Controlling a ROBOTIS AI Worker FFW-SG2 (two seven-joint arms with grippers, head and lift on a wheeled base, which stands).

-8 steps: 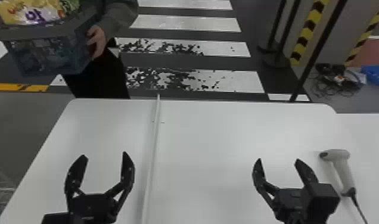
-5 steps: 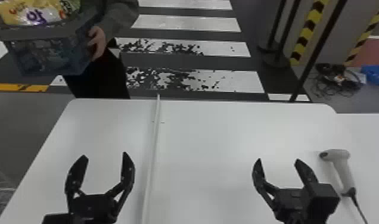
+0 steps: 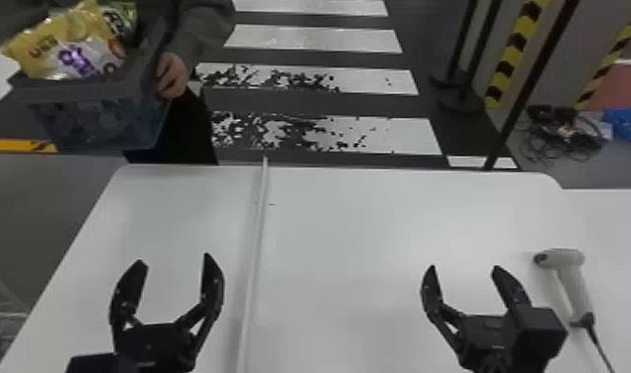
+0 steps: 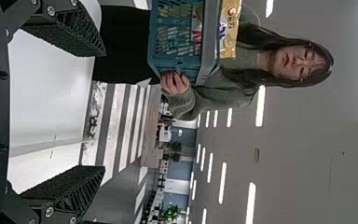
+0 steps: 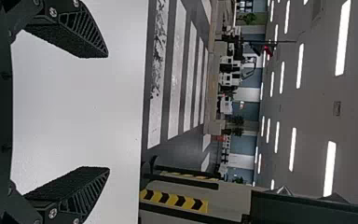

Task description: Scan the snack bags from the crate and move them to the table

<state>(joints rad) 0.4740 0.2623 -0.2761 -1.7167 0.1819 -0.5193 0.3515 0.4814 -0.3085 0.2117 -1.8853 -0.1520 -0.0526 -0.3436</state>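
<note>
Over the table's left half, my left gripper (image 3: 173, 258) stands open with nothing between its fingers; the left wrist view shows the same gripper (image 4: 105, 112) open. On the right side, my right gripper (image 3: 463, 268) is open and empty, left of the scanner; in the right wrist view the gripper (image 5: 108, 112) has its fingers wide apart. The scanner (image 3: 572, 282) lies on the white table (image 3: 379, 223). Beyond the far left edge, a person holds the crate (image 3: 101, 116) with snack bags (image 3: 76, 54) on top. The left wrist view also shows the crate (image 4: 179, 37) and a yellow bag (image 4: 230, 28).
A thin white strip (image 3: 255, 258) runs front to back across the table, just right of my left gripper. The scanner's cable (image 3: 599, 349) trails to the front edge. Behind the table stand dark poles (image 3: 528, 89), with a heap of cables (image 3: 560, 131) on the floor.
</note>
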